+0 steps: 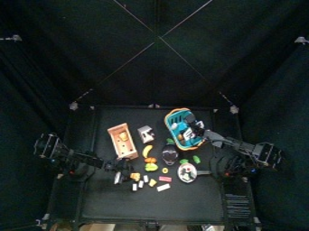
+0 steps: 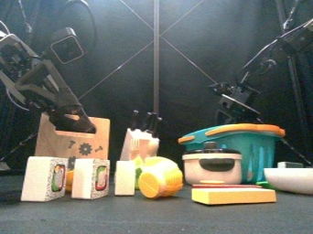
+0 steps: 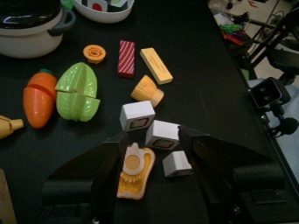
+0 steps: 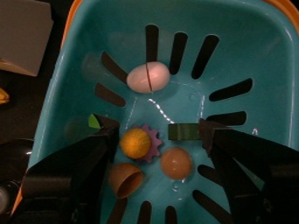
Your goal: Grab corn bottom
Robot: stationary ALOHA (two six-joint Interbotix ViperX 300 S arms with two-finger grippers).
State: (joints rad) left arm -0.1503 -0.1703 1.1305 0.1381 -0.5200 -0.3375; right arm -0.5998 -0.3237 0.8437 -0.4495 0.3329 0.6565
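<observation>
The corn bottom point(image 3: 146, 89) is a short yellow-orange tapered piece lying on the black table, beyond my left gripper's jaws and apart from them. In the front view it shows as a yellow round piece point(image 2: 156, 178) near the table's front. My left gripper point(image 3: 152, 153) is open and empty, low over small white cubes point(image 3: 138, 115) and a flat yellow-and-white piece point(image 3: 136, 169). My right gripper point(image 4: 163, 144) is open and empty, hanging over the inside of the teal basket point(image 4: 82, 52).
Beside the corn lie a green vegetable point(image 3: 79, 90), a carrot point(image 3: 38, 96), a red slice point(image 3: 126, 59) and a yellow block point(image 3: 156, 65). A pot point(image 2: 218, 167), knife block point(image 2: 73, 137), white cubes and white bowl point(image 2: 291, 178) crowd the table. The basket holds several toy foods.
</observation>
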